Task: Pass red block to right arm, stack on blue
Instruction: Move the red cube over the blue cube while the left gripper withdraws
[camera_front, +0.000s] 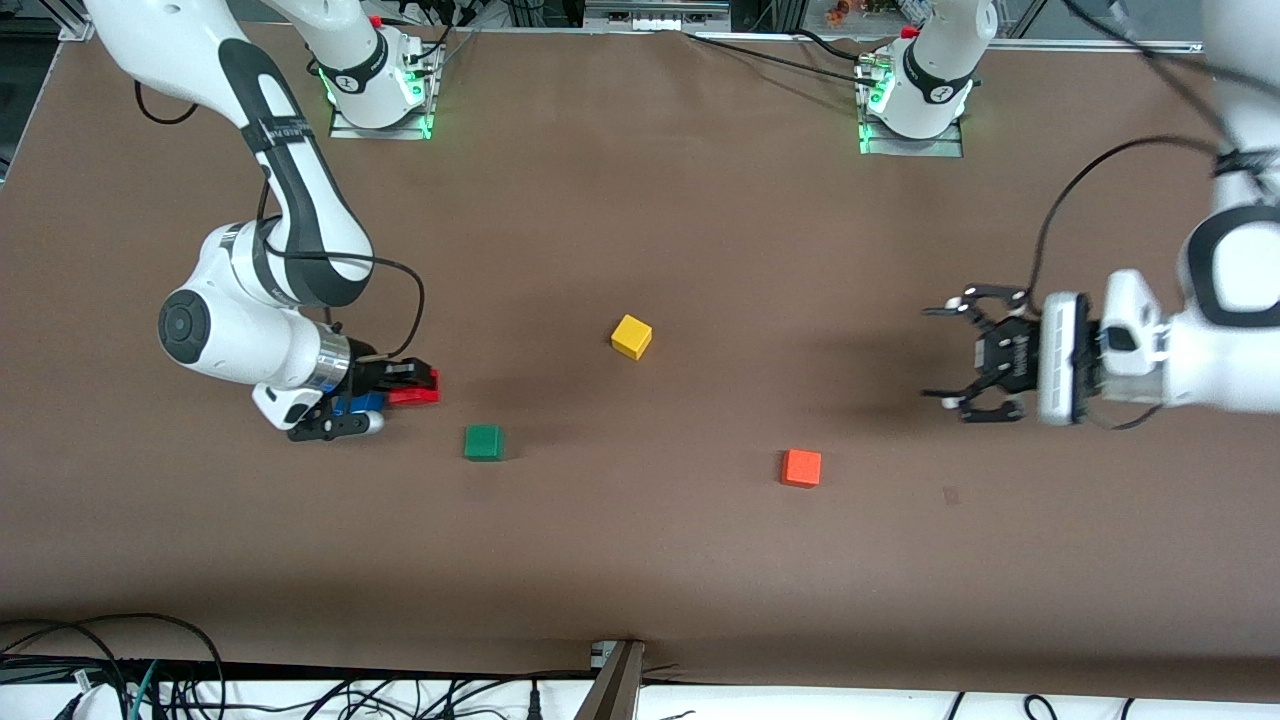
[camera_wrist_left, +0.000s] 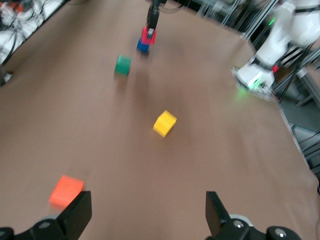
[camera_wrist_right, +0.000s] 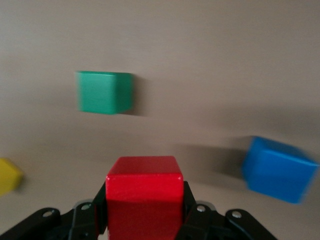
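At the right arm's end of the table (camera_front: 700, 230), the right claw (camera_front: 405, 385) is clamped on the red block (camera_front: 415, 388), held well above the table beside the blue block (camera_front: 358, 404). Next come the green block (camera_front: 484, 442), the yellow block (camera_front: 631, 336) and the orange block (camera_front: 801, 467). The left claw (camera_front: 955, 355) waits spread wide, holding nothing.

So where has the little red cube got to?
The red block is gripped in the right claw, over the blue block, at the right arm's end of the table, beside the green block.
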